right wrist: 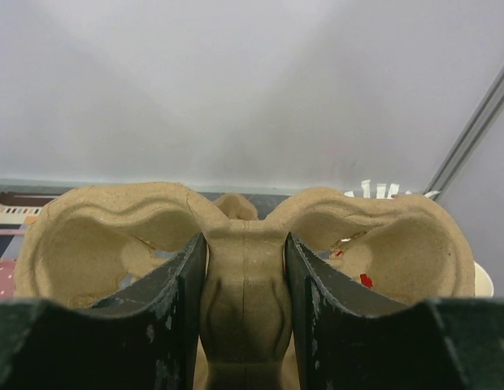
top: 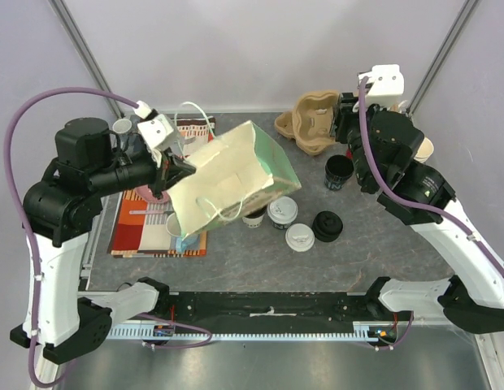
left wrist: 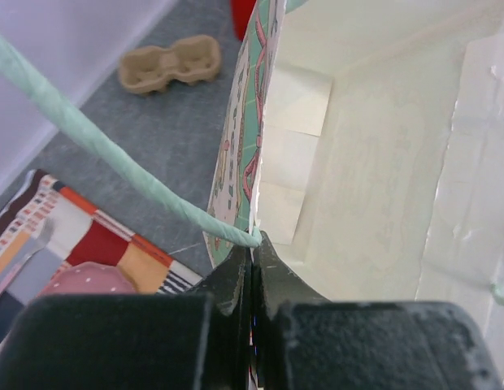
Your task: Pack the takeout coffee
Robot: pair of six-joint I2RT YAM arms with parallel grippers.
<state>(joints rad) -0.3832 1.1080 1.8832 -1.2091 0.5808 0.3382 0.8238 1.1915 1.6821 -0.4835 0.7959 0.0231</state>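
your left gripper (left wrist: 254,253): pinching paper bag (left wrist: 374,162) rim, bag tilted
your right gripper (right wrist: 245,244): clamping cup carrier (right wrist: 97,236) centre ridge
coffee cups (top: 283,211): on table (top: 358,260), beside bag

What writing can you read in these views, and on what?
None legible.
Black cup: pale marks on the wall, too small to read.
Paper bag: printed pattern, no readable words.
White lids: too blurred.
Cup carrier: blank.

Cup (top: 254,219) half under paper bag (top: 236,175)
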